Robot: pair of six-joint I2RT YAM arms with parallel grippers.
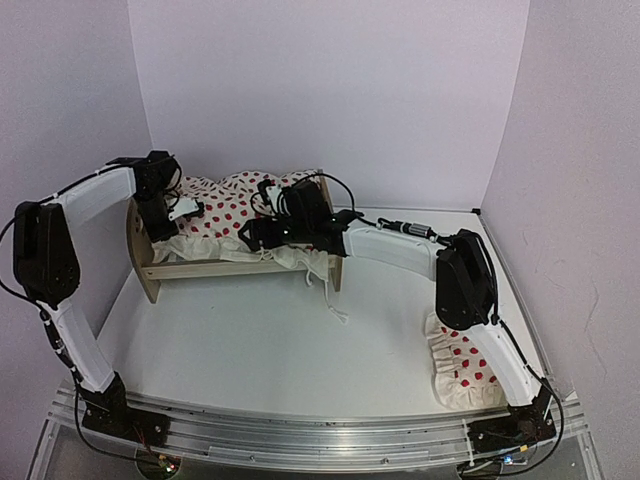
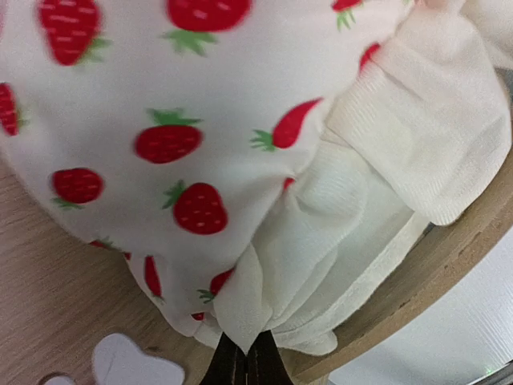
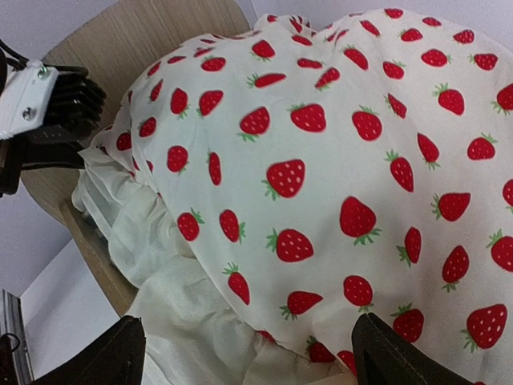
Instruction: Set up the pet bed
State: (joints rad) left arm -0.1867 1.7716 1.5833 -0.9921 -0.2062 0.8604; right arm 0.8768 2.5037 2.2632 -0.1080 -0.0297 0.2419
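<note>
Left gripper (image 2: 245, 362) clamped on the blanket (image 2: 200, 120) ruffle, lower centre. Right gripper (image 3: 244, 353) spread wide above blanket on pet bed (image 1: 215, 267).

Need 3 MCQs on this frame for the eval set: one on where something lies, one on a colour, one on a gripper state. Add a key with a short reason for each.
1. Where does the second strawberry-print piece lie?
A. On the table beside the right arm's base
B. Draped over the footboard
C. Beside the left arm's base

2. What print does the blanket on the pet bed carry?
A. Blue stripes
B. Red strawberries with green tops
C. Yellow dots

3. How is the right gripper?
A. Shut on the headboard
B. Open above the blanket
C. Shut on a ruffle

Key:
1 A: the top view shows it at the near right, by that base.
2 B: both wrist views show the strawberries.
3 B: its wrist view shows the fingers far apart, with the blanket beneath them.
</note>
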